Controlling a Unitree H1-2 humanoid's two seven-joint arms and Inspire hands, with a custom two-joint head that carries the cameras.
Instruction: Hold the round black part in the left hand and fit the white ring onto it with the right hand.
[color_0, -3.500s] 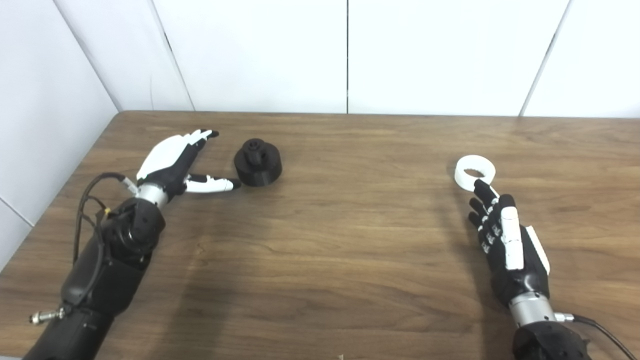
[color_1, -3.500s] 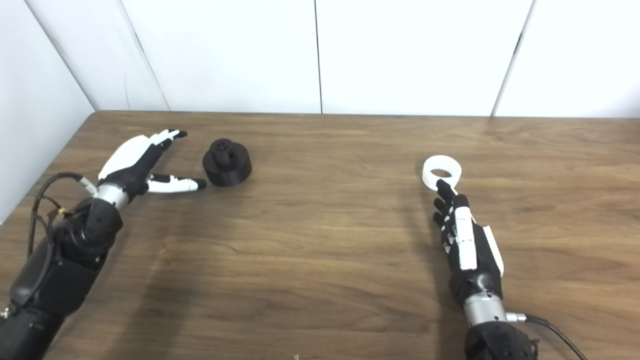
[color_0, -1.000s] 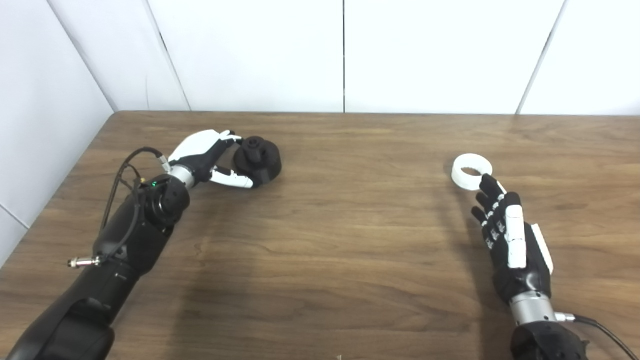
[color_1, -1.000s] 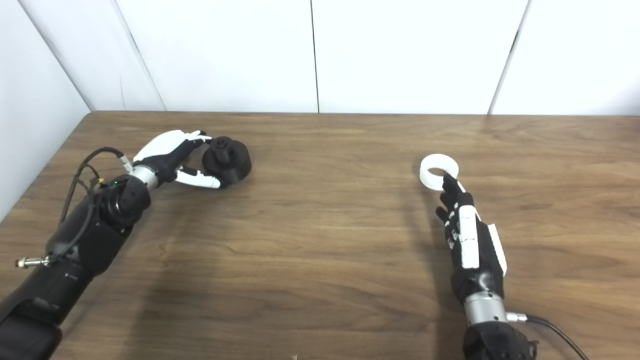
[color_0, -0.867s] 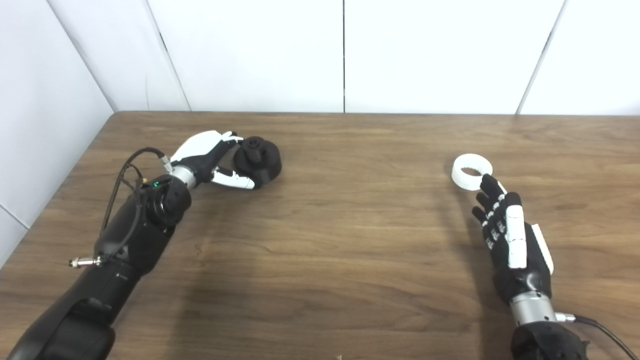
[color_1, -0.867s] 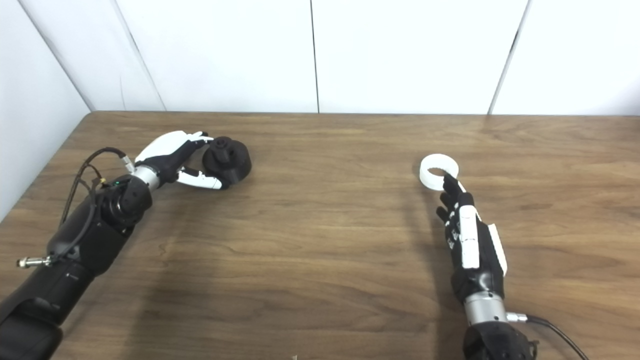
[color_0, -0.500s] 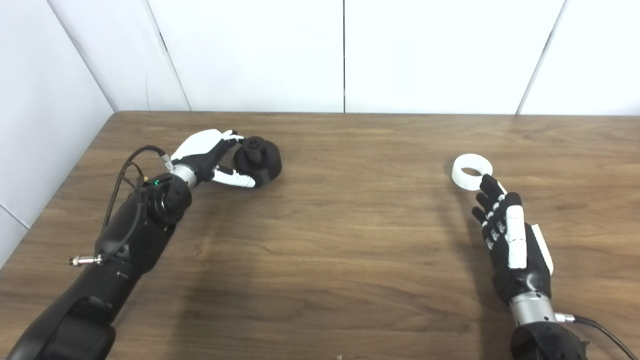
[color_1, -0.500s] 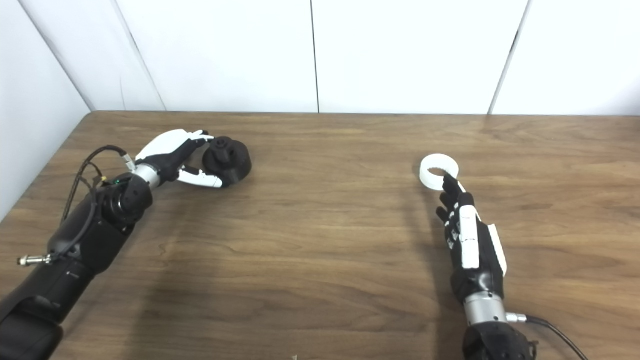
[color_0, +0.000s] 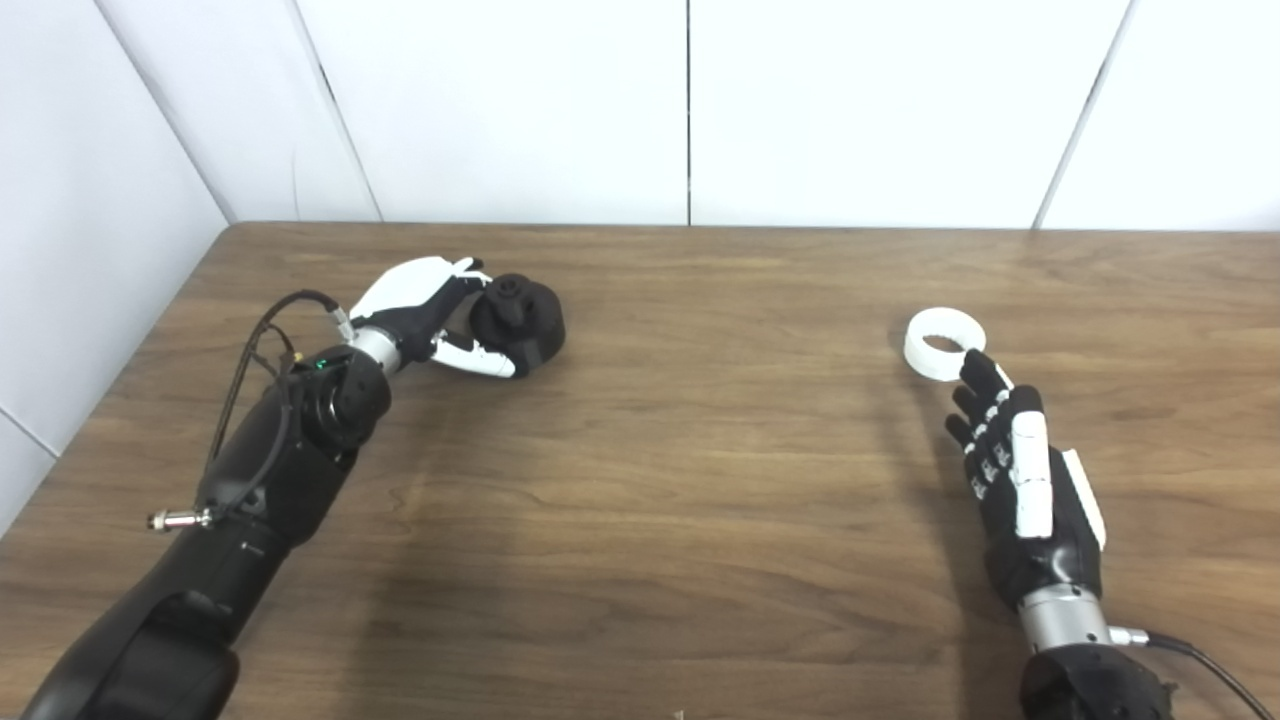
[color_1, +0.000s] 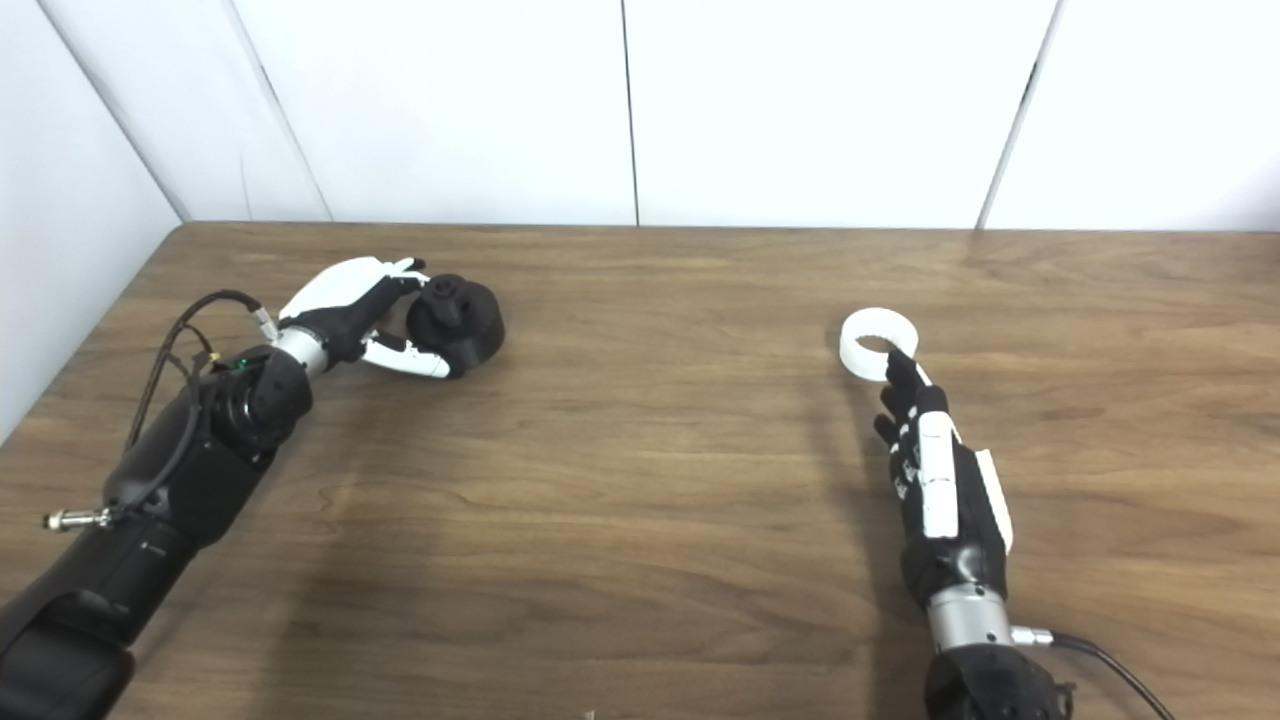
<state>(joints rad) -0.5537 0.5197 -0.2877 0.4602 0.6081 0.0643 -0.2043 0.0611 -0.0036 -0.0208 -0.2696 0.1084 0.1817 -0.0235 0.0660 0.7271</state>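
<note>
The round black part (color_0: 520, 322) with a knob on top rests on the wooden table (color_0: 700, 450) at the far left. My left hand (color_0: 425, 310) is cupped round its left side, fingers curved against its back edge and thumb lying along its front. The fingers are still apart and the part is not lifted. The white ring (color_0: 945, 343) lies flat at the right. My right hand (color_0: 1015, 480) is open and empty just in front of it, fingers stretched out, fingertips at the ring's near edge.
White wall panels (color_0: 690, 110) stand behind the table's far edge and along its left side. A cable loops from my left wrist (color_0: 265, 340). Bare wood lies between the two hands.
Since 3.5 s ago my left hand has moved right and curled round the black part, nudging it a little to the right. The right hand and the ring have barely moved.
</note>
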